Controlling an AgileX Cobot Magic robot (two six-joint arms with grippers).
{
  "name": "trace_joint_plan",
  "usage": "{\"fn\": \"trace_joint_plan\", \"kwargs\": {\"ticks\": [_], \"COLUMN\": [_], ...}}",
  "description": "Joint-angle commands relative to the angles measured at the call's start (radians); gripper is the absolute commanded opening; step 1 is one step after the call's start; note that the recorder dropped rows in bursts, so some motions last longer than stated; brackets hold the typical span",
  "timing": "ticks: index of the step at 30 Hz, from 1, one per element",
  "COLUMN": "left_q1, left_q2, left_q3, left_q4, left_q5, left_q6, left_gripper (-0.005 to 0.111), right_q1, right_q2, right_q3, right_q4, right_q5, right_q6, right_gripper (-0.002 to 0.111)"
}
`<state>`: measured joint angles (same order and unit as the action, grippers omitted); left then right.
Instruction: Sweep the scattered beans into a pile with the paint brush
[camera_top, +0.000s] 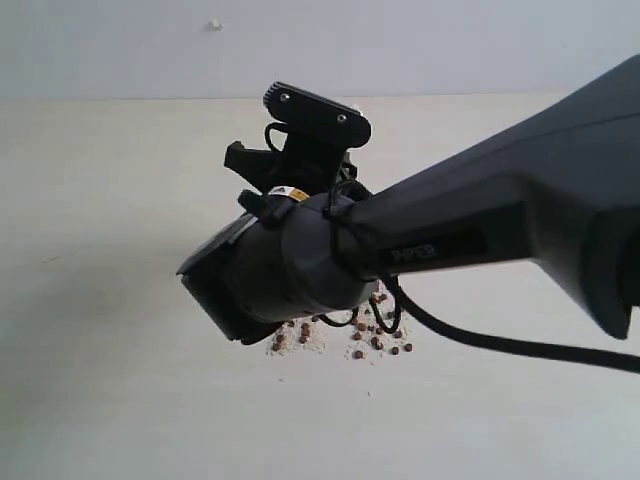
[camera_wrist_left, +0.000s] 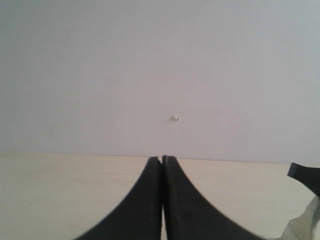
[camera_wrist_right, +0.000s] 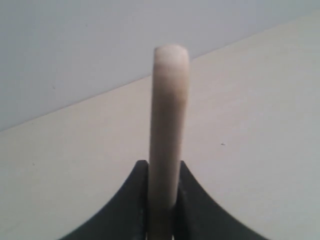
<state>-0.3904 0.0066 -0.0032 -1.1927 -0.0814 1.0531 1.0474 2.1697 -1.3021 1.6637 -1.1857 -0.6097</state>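
Note:
The beans (camera_top: 377, 341) lie in a loose cluster among whitish crumbs on the pale table (camera_top: 100, 380), partly hidden under the right arm (camera_top: 480, 230). In the right wrist view the paint brush (camera_wrist_right: 170, 100) shows only as its cream wooden handle, seen edge-on. My right gripper (camera_wrist_right: 163, 165) is shut on that handle, one finger on each side. The brush's pale lower part shows at the lower right edge of the left wrist view. My left gripper (camera_wrist_left: 162, 159) is shut with nothing in it, above bare table, facing the wall.
The right arm's black wrist and camera mount (camera_top: 315, 115) fill the middle of the exterior view, with a cable (camera_top: 500, 345) trailing to the right. A grey wall (camera_top: 400, 40) with a small white speck (camera_top: 214, 24) borders the table's far edge.

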Motion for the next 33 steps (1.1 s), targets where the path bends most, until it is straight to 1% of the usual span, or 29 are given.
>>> {"fn": "trace_joint_plan", "kwargs": {"ticks": [1, 4, 6, 7, 9, 12, 16, 18, 22, 24, 25, 27, 30, 33], "left_q1": [0.002, 0.002, 0.002, 0.002, 0.002, 0.002, 0.002, 0.002, 0.002, 0.002, 0.002, 0.002, 0.002, 0.002], "left_q2": [-0.007, -0.007, -0.007, -0.007, -0.007, -0.007, -0.007, -0.007, -0.007, -0.007, -0.007, -0.007, -0.007, -0.007], "left_q3": [0.003, 0.003, 0.003, 0.003, 0.003, 0.003, 0.003, 0.003, 0.003, 0.003, 0.003, 0.003, 0.003, 0.003], "left_q4": [0.004, 0.004, 0.004, 0.004, 0.004, 0.004, 0.004, 0.004, 0.004, 0.004, 0.004, 0.004, 0.004, 0.004], "left_q5": [0.0, 0.0, 0.0, 0.0, 0.0, 0.0, 0.0, 0.0, 0.0, 0.0, 0.0, 0.0, 0.0, 0.0], "left_q6": [-0.008, -0.008, -0.008, -0.008, -0.008, -0.008, -0.008, -0.008, -0.008, -0.008, -0.008, -0.008, -0.008, -0.008], "left_gripper": [0.0, 0.0, 0.0, 0.0, 0.0, 0.0, 0.0, 0.0, 0.0, 0.0, 0.0, 0.0, 0.0, 0.0], "right_q1": [0.04, 0.064, 0.067, 0.069, 0.069, 0.069, 0.069, 0.063, 0.027, 0.007, -0.008, -0.034, -0.079, -0.11], "right_q2": [-0.053, -0.082, -0.099, -0.105, -0.125, -0.169, -0.276, -0.308, -0.332, -0.328, -0.323, -0.319, -0.319, -0.319], "right_q3": [0.003, 0.003, 0.003, 0.003, 0.005, 0.049, 0.229, 0.295, 0.436, 0.483, 0.506, 0.526, 0.528, 0.528], "right_q4": [0.016, -0.064, -0.117, -0.205, -0.312, -0.333, -0.691, -0.801, -0.985, -1.128, -1.233, -1.35, -1.443, -1.465], "right_q5": [-0.035, -0.009, 0.131, 0.197, 0.335, 0.399, 0.406, 0.377, 0.347, 0.339, 0.323, 0.305, 0.308, 0.331], "right_q6": [-0.083, -0.055, -0.044, -0.078, -0.169, -0.163, 0.054, 0.129, 0.36, 0.496, 0.584, 0.698, 0.779, 0.819], "right_gripper": [0.0, 0.0, 0.0, 0.0, 0.0, 0.0, 0.0, 0.0, 0.0, 0.0, 0.0, 0.0, 0.0, 0.0]}}
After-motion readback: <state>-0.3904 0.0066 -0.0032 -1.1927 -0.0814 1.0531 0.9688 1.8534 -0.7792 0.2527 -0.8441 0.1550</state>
